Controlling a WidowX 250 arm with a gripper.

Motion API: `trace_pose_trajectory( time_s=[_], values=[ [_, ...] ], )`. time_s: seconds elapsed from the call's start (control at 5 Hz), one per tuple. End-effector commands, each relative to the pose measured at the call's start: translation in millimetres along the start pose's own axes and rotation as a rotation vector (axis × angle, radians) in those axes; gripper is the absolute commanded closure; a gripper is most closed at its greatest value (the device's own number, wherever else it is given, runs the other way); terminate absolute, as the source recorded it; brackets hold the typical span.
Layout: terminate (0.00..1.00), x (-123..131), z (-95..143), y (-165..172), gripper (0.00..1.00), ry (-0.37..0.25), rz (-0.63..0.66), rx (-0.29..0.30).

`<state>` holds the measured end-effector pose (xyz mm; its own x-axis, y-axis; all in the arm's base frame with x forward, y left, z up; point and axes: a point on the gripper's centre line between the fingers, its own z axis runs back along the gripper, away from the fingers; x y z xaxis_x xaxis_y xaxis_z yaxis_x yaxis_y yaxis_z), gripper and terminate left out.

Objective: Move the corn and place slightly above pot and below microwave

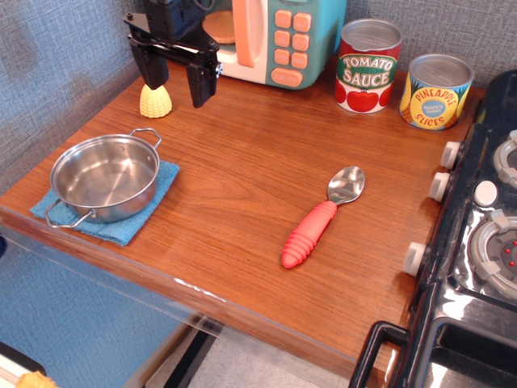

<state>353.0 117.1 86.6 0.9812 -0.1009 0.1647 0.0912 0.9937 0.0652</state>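
The pale-yellow corn (156, 102) stands upright on the wooden table at the back left, in front of the teal microwave (266, 36) and beyond the steel pot (105, 178). My black gripper (178, 90) is open above the table. Its left finger sits right over the corn's top and its right finger hangs to the corn's right. The jaws stand wide apart and hold nothing. The pot rests on a blue cloth (153, 206) near the front left edge.
A red-handled spoon (319, 218) lies mid-table. A tomato sauce can (367, 65) and a pineapple slices can (436, 90) stand at the back right. A black toy stove (481, 242) borders the right side. The table's front edge runs diagonally.
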Motion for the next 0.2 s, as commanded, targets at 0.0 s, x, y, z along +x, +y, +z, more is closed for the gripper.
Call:
trace_pose_trajectory(
  time_s=[0.0],
  values=[
    [1.00,0.4,17.6,7.7,0.00,-0.041,-0.006,0.021]
  ],
)
